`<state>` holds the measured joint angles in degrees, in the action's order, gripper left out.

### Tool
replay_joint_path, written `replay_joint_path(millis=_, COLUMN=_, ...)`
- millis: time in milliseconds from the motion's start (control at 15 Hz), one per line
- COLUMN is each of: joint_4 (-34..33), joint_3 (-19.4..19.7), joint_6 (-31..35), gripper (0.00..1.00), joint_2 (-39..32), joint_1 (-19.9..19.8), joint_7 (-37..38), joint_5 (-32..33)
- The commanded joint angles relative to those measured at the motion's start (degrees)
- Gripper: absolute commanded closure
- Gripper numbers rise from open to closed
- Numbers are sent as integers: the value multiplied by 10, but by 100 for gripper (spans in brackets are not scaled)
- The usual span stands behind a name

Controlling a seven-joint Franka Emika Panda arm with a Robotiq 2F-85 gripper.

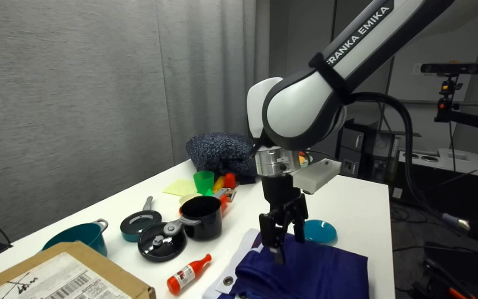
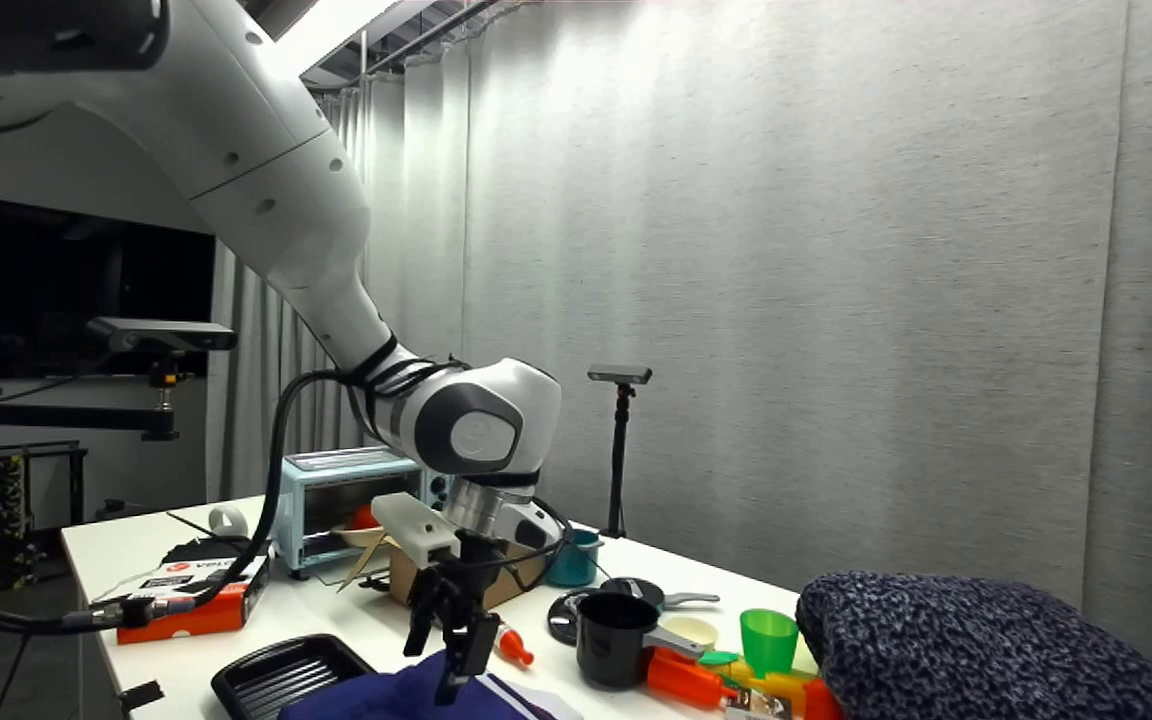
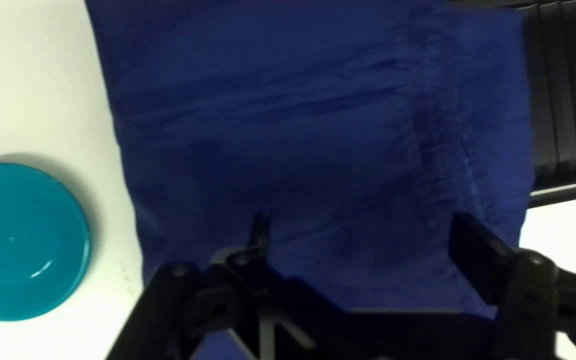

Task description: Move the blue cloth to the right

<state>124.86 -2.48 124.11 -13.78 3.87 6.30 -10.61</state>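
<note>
Nearest in an exterior view, a cardboard box [image 1: 102, 263] sits at the lower left, and the blue cloth [image 1: 322, 272] lies folded and wrinkled on the tabletop [image 1: 359, 203], a white strip [image 1: 227, 270] with a metal eyelet [image 1: 228, 281] along its side. In the wrist view the cloth covers part of a black ribbed tray [image 3: 568, 90]. Over the cloth is the tool [image 3: 361, 230], its 2 fingers [image 3: 478, 255] spread wide, holding nothing; whether a tip touches the cloth, I cannot tell. Just beside the white strip lies a red bottle [image 1: 189, 274]; past the cloth, near it, a teal disc [image 1: 321, 231]. Farther back are a black lid [image 1: 166, 249], a black pot [image 1: 203, 218] and then a green cup [image 1: 203, 182]. Behind these is a dark blue fuzzy mound [image 1: 220, 151], then a gray curtain [image 1: 98, 83].
</note>
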Motion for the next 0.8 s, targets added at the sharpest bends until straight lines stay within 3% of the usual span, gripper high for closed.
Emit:
replay_joint_path(millis=0, joint_4=9, joint_3=-21, joint_6=3, gripper=30, joint_2=0, joint_1=-3, joint_7=-47, joint_5=-25)
replay_joint_path(millis=67, joint_4=8, joint_3=-23, joint_6=-2, gripper=30, joint_2=-1, joint_1=-3, joint_7=-49, joint_5=-21)
replay_joint_path(millis=667, joint_4=14, joint_3=-15, joint_6=8, gripper=100, joint_2=-12, joint_1=-2, joint_7=-24, joint_5=-8)
replay_joint_path(millis=733, joint_4=13, joint_3=-12, joint_6=9, gripper=100, joint_2=-18, joint_1=-2, joint_7=-16, joint_5=-4)
